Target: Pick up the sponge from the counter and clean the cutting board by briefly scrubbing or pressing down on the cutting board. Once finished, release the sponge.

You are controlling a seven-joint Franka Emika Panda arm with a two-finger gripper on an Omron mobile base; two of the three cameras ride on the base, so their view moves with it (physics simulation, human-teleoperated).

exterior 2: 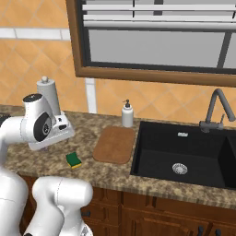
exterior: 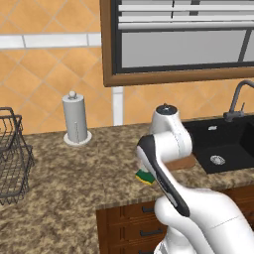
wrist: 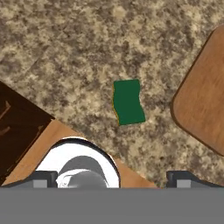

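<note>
— Basket, wire, at far left of counter; paper towel roll upright near the wall, further right.

— Then sponge?

— Lying flat on the granite near the front edge, green side up, yellow showing along one edge. Just left of cutting board, apart from it, not touching. Partly hidden behind the arm from the left camera.

— Gripper?

— Hanging above the sponge, clear of it. Two dark fingertips far apart at the bottom of the hand camera, spread wide, nothing between them. Sponge seen well past the tips, roughly midway across that view.

— Board itself?

— Flat on the counter, reddish-brown, rounded corners, bare on top. Right edge close against the black sink.

— Behind the board?

— Soap bottle, upright by the wall, perhaps just touching the board's back edge; hard to tell from this angle.

— Further right?

— Faucet, grey, at the back of the sink. Window with brown frame above.
</note>
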